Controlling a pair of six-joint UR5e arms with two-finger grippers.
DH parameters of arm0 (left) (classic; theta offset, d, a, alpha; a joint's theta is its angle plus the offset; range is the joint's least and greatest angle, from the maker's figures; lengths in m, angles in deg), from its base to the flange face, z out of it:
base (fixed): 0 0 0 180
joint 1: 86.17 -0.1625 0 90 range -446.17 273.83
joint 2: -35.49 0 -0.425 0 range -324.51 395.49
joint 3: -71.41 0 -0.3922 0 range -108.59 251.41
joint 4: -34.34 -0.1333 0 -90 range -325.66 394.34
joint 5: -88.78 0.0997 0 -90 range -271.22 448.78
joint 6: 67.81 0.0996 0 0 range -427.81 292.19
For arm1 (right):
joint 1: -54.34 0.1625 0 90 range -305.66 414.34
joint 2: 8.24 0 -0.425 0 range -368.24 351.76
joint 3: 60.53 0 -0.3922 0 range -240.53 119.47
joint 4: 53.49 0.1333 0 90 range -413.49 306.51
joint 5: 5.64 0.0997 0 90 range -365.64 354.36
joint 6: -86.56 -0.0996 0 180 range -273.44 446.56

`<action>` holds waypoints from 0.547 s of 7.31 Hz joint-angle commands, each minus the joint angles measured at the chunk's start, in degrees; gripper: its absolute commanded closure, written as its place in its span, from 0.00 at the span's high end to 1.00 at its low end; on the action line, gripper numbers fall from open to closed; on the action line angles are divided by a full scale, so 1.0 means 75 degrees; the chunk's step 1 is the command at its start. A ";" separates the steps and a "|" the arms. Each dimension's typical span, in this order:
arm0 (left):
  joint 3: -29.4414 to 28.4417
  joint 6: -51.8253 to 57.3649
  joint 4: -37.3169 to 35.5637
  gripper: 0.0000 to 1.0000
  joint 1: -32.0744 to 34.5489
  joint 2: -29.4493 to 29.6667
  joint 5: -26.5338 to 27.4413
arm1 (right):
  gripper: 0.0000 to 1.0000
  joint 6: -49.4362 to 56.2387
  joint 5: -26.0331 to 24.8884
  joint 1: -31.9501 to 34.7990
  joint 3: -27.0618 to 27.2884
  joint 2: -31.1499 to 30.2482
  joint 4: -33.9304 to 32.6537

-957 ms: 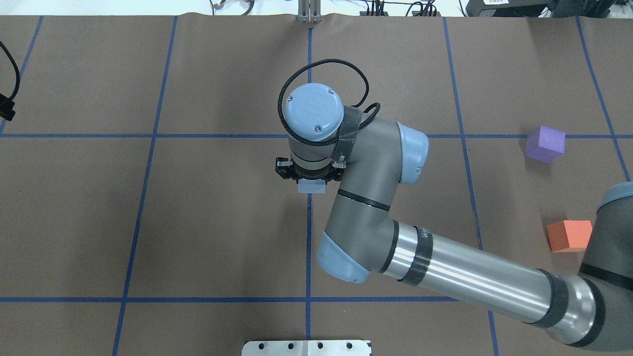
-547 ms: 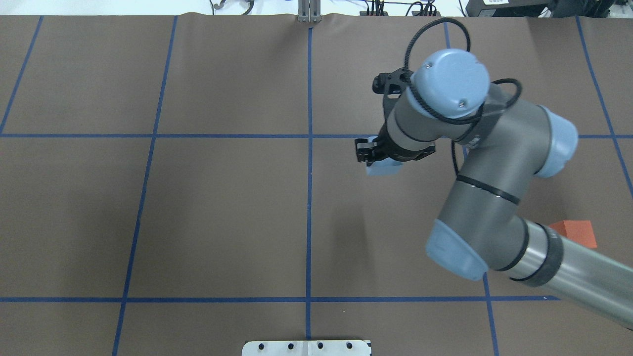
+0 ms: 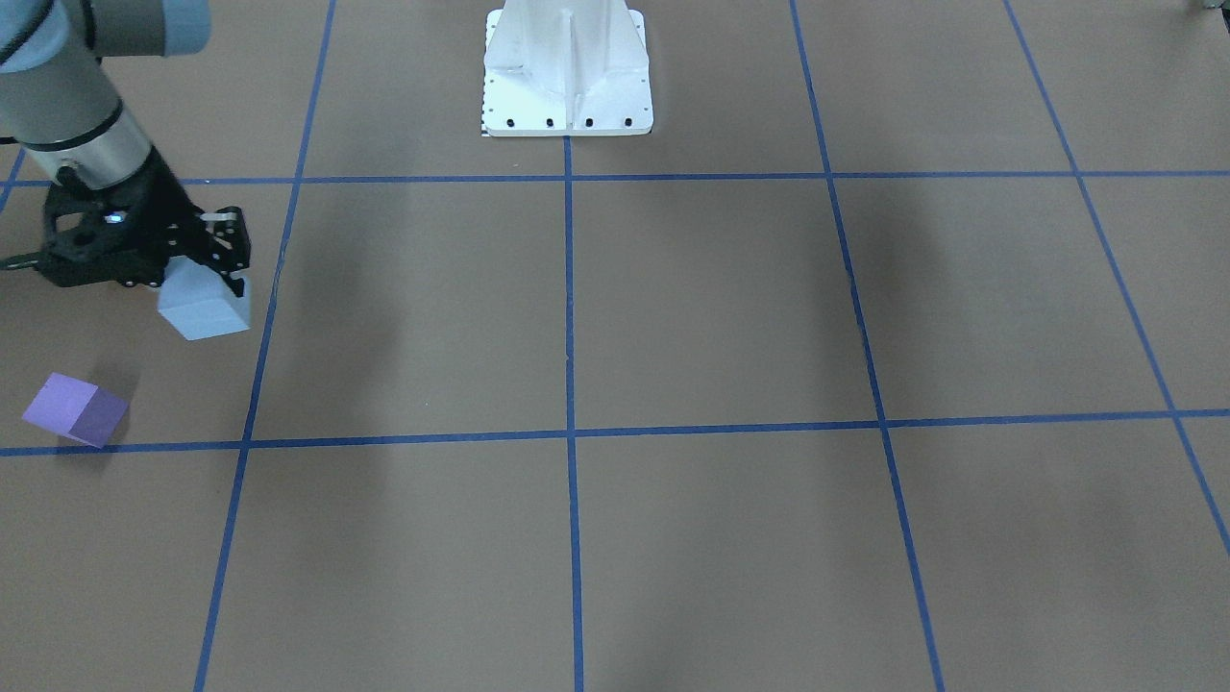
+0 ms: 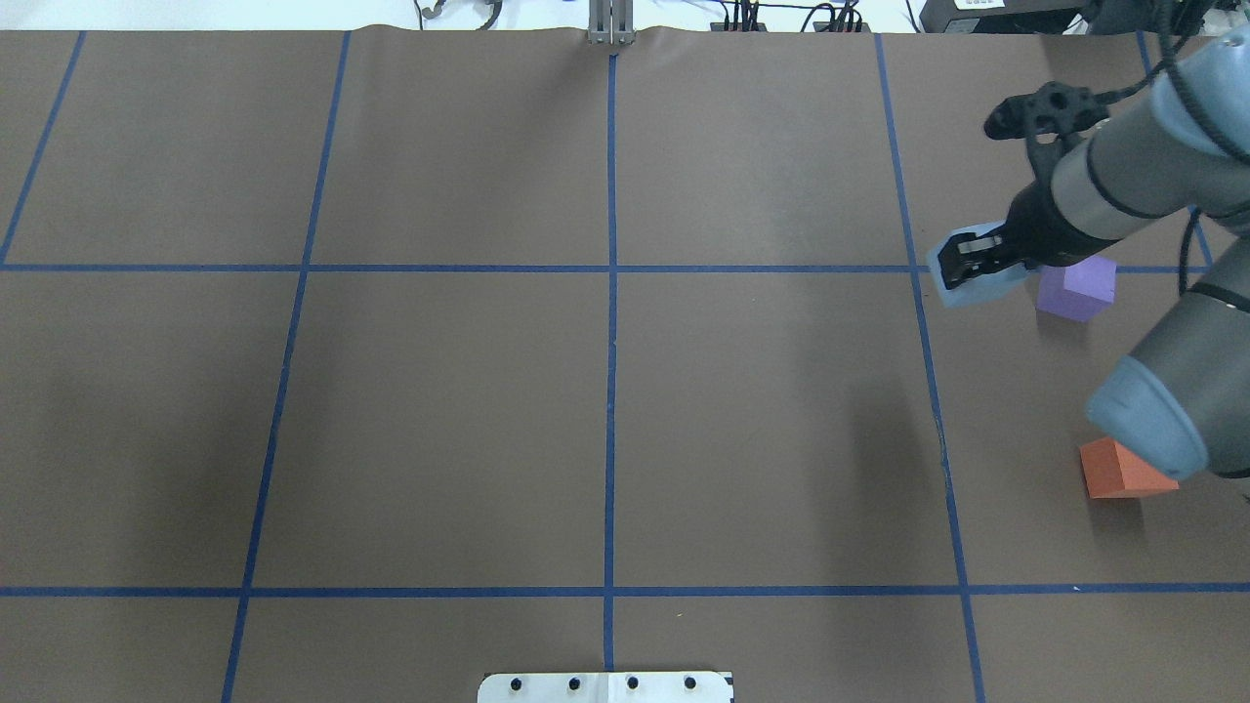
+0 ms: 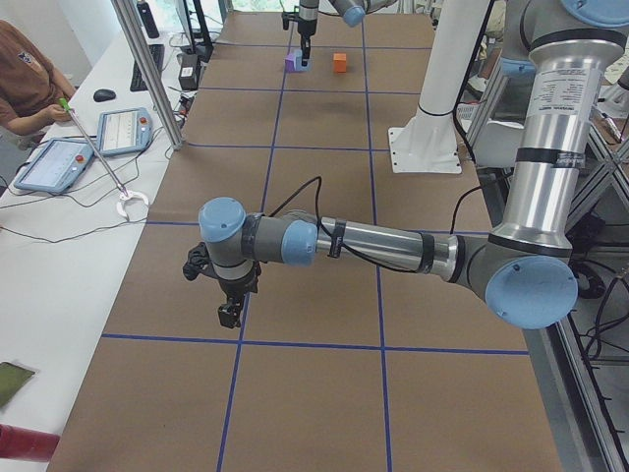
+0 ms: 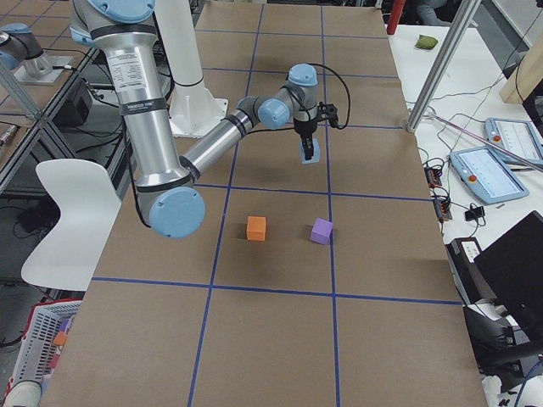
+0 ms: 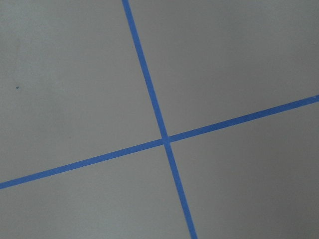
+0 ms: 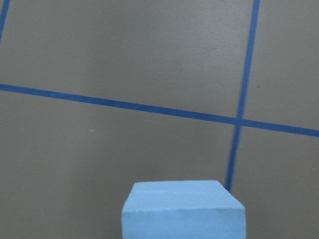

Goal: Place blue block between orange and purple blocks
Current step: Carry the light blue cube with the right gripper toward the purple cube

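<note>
Status: right hand (image 4: 977, 271) has blue block (image 4: 955, 291), not yet placed

Your right hand is clamped tight on the blue block's sides. The block is near the purple block (image 4: 1077, 285), on its side twd the table (image 4: 439, 410) centre. The orange block (image 4: 1113, 471) lies well apart, nearer the robot base. Left hand (image 5: 228, 313) hangs over the table elsewhere; can't tell whether it's open or closed.

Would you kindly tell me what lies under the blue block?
Only brown table covering and blue tape lines show below the blue block, held in the right gripper. The spot directly beneath is hidden.
</note>
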 commanded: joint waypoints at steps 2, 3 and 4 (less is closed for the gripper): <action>0.0004 -0.0060 0.0111 1.00 0.0011 -0.0081 0.0001 | 0.00 0.0839 0.0871 0.0969 -0.1667 -0.1290 0.2105; 0.0004 -0.0061 0.0111 1.00 0.0011 -0.0058 0.0001 | 0.00 0.0769 0.0871 0.0957 -0.2033 -0.1443 0.2541; 0.0005 -0.0061 0.0111 1.00 0.0011 0.0012 0.0001 | 0.00 0.0652 0.0871 0.0945 -0.2222 -0.1456 0.2569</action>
